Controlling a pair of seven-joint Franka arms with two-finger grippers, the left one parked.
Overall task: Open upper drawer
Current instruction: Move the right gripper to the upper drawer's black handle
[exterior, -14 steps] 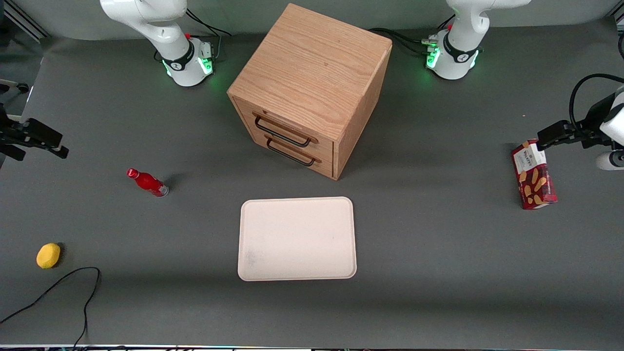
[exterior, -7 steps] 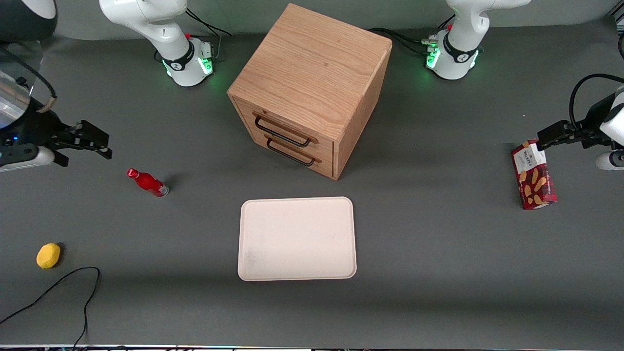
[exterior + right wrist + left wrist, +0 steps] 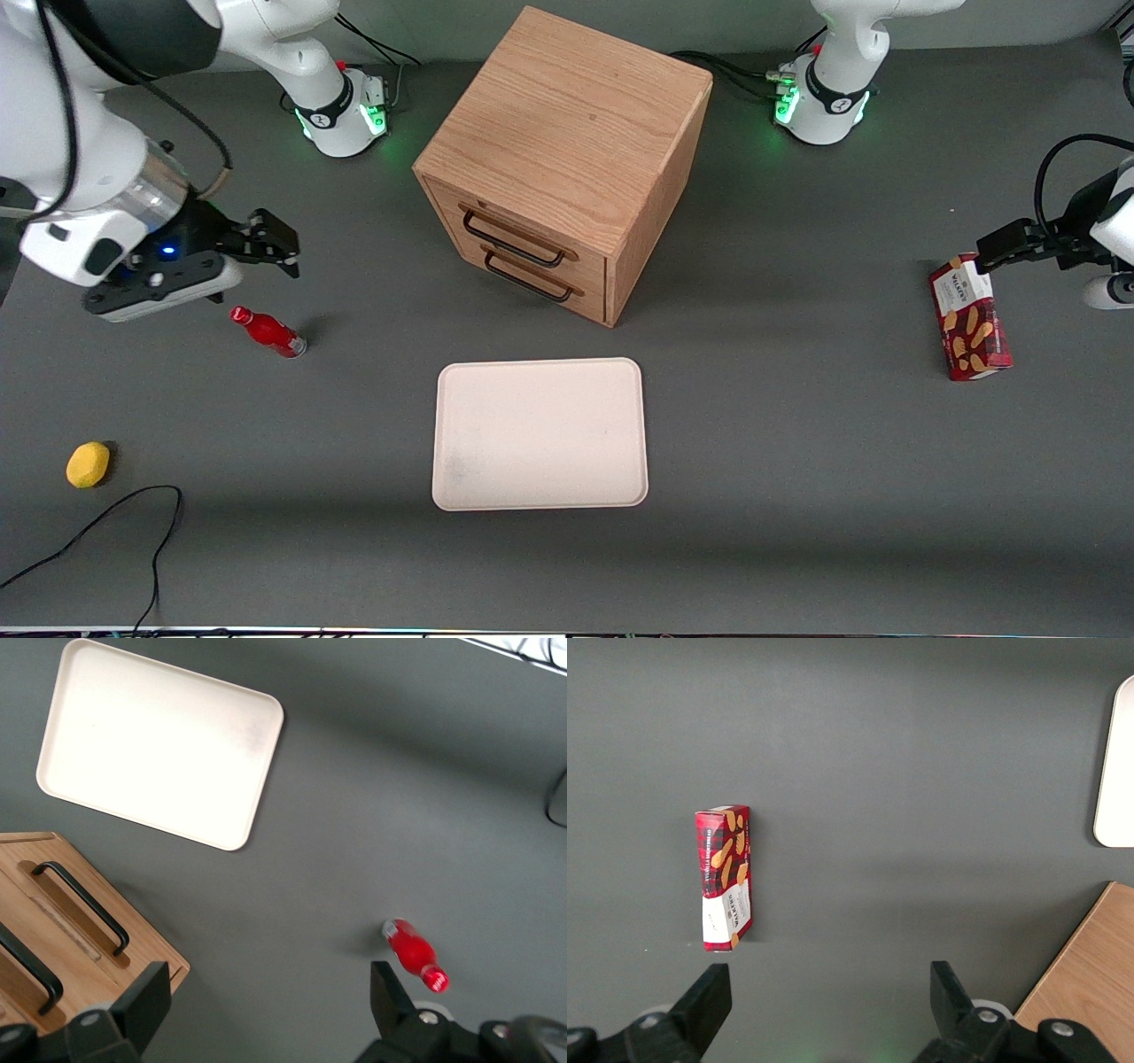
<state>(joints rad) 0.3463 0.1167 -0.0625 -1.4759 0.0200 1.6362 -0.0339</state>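
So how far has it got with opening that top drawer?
Nothing is done yet: the upper drawer sits flush and closed. The gripper, fingers open, hangs above the table near the red bottle, apart from the cabinet. Reaching, gripping the handle and pulling remain.

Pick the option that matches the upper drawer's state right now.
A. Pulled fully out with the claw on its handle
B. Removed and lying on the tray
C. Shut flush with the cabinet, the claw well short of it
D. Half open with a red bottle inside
C. The upper drawer sits flush in the cabinet, while the open claw hovers above the table near the red bottle, toward the working arm's end.
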